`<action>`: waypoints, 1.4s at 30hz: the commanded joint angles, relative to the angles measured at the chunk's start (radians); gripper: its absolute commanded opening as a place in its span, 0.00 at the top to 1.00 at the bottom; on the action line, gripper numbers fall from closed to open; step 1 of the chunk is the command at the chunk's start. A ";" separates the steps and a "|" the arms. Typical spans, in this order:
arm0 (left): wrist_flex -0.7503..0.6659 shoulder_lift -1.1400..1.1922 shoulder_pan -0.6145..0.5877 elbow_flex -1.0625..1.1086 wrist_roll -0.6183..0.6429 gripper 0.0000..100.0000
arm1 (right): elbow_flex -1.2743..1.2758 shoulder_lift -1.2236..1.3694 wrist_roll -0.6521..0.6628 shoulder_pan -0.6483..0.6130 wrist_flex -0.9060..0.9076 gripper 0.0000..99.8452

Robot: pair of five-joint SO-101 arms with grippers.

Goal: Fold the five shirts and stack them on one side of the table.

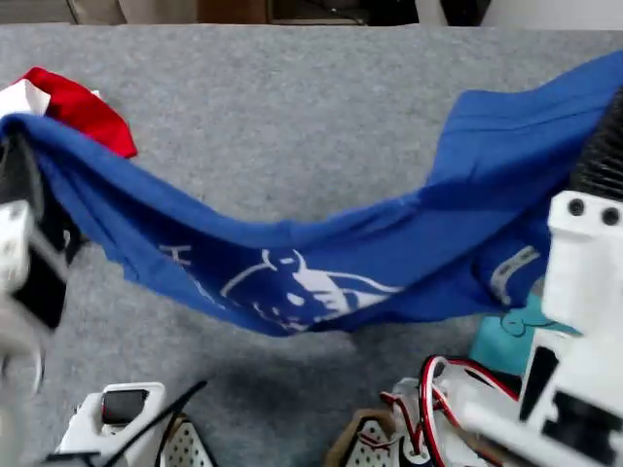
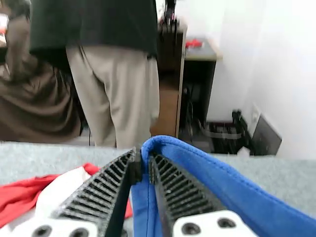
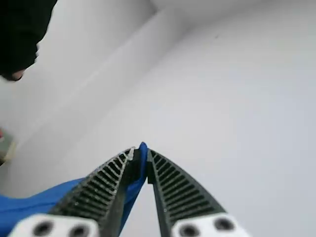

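Your left gripper [image 2: 142, 167] and right gripper [image 3: 140, 157] each clench an edge of the blue printed cotton shirt [image 1: 292, 263], which sags mid-air; next, lower it flat for folding.

Even, bright indoor light, soft shadow on the table [image 1: 292, 117] beneath the hanging blue shirt [image 1: 321, 263]

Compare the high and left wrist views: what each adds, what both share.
High view adds: the white printed graphic on the sagging blue cloth shirt, and a teal cloth beneath it. Left wrist view adds: black ribbed jaws shut on the shirt's edge. Both: that shirt, the crumpled red-and-white garment, the grey fabric-topped table.
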 commanded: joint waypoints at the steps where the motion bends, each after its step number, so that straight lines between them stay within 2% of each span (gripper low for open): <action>1: -0.044 -0.005 -0.003 -0.015 0.008 0.98 | 0.001 0.004 0.005 -0.007 -0.124 1.00; 5: -0.049 -0.002 -0.002 0.023 0.008 0.98 | 0.064 0.001 0.015 -0.114 -0.181 1.00; 8: -0.049 -0.004 -0.003 0.112 0.008 0.98 | 0.147 -0.001 0.084 -0.196 -0.178 1.00; 12: -0.049 -0.012 -0.005 0.224 0.008 0.98 | 0.237 -0.001 0.097 -0.226 -0.117 1.00; 16: -0.118 -0.012 -0.005 0.347 0.008 0.98 | 0.335 0.007 0.097 -0.226 -0.055 1.00; 19: -0.239 -0.004 -0.005 0.511 0.005 0.98 | 0.464 0.007 0.097 -0.223 -0.069 1.00; 22: -0.456 -0.007 -0.008 0.752 0.000 0.98 | 0.634 0.016 0.097 -0.208 -0.157 1.00; 29: -0.976 0.025 -0.049 1.165 0.003 0.98 | 0.990 0.131 0.097 -0.125 -0.551 1.00; 32: -1.152 0.088 -0.063 1.281 0.002 0.98 | 1.086 0.209 0.097 -0.124 -0.692 1.00; 37: -1.329 0.275 -0.080 1.312 0.002 0.98 | 1.116 0.378 0.097 -0.122 -0.868 1.00; 42: -1.349 0.461 -0.095 1.177 0.008 0.98 | 1.030 0.564 0.097 -0.124 -0.971 1.00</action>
